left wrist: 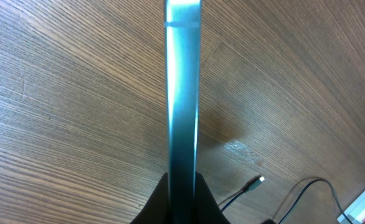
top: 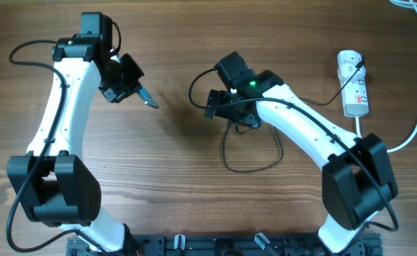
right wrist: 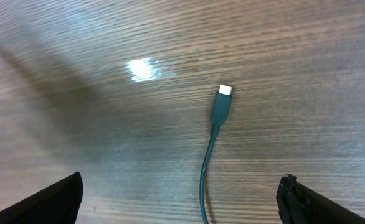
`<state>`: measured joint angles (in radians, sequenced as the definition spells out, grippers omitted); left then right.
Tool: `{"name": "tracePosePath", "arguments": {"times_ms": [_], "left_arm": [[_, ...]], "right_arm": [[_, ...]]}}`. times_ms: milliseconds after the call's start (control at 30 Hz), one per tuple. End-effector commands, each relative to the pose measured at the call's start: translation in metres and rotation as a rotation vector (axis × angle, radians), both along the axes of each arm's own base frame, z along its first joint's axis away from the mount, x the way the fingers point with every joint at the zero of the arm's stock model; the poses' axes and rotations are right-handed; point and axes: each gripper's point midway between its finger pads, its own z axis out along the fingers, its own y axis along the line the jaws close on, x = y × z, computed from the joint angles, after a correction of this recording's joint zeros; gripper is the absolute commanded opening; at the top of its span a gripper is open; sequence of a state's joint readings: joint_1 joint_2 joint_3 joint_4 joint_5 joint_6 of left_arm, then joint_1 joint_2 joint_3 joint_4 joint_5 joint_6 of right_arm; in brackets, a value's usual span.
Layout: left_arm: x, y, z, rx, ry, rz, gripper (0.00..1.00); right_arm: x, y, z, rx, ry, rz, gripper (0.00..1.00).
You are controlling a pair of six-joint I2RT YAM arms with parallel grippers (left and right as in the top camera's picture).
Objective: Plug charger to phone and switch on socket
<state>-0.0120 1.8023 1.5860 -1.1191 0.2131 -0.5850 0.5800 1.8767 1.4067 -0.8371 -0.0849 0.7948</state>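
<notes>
My left gripper is shut on the phone and holds it edge-on above the table; in the left wrist view the phone is a thin turquoise strip rising from between my fingers. The charger, a thin black cable, loops on the table. Its plug tip lies flat ahead of my right gripper, which is open and empty just above the cable; the tip also shows in the left wrist view. The white socket lies at the far right with a black plug in it.
A thick white cable runs from the socket along the right edge of the wooden table. Both arm bases stand at the front edge.
</notes>
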Motion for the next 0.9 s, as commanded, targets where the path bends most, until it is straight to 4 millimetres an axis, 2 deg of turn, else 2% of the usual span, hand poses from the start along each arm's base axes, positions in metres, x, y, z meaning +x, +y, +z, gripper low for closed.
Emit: {"name": "tracePosePath", "arguments": {"times_ms": [0, 133, 200, 300, 400, 533, 600, 867], "left_arm": [[0.001, 0.001, 0.012, 0.004, -0.036, 0.008, 0.04], [0.001, 0.001, 0.012, 0.004, -0.035, 0.008, 0.04], [0.001, 0.001, 0.012, 0.004, -0.035, 0.008, 0.04], [0.001, 0.001, 0.012, 0.004, -0.035, 0.008, 0.04], [0.001, 0.001, 0.012, 0.004, -0.035, 0.008, 0.04], [0.001, 0.001, 0.012, 0.004, -0.035, 0.008, 0.04], [0.001, 0.001, 0.012, 0.004, -0.035, 0.008, 0.04], [0.001, 0.001, 0.012, 0.004, -0.035, 0.008, 0.04]], "right_arm": [[-0.002, -0.003, -0.024, -0.026, 0.062, -0.102, 1.00], [-0.002, -0.005, -0.028, -0.045, 0.059, -0.097, 0.99], [-0.003, -0.005, -0.028, -0.039, 0.067, -0.118, 0.88], [-0.005, -0.002, -0.035, -0.044, 0.083, -0.140, 0.88], [-0.009, -0.002, -0.052, -0.070, 0.117, -0.134, 0.86], [-0.017, -0.007, -0.079, -0.119, 0.177, -0.131, 0.71], [-0.019, -0.009, -0.088, -0.136, 0.193, -0.133, 0.71], [-0.007, -0.020, -0.092, -0.198, 0.128, -0.150, 0.61]]}}
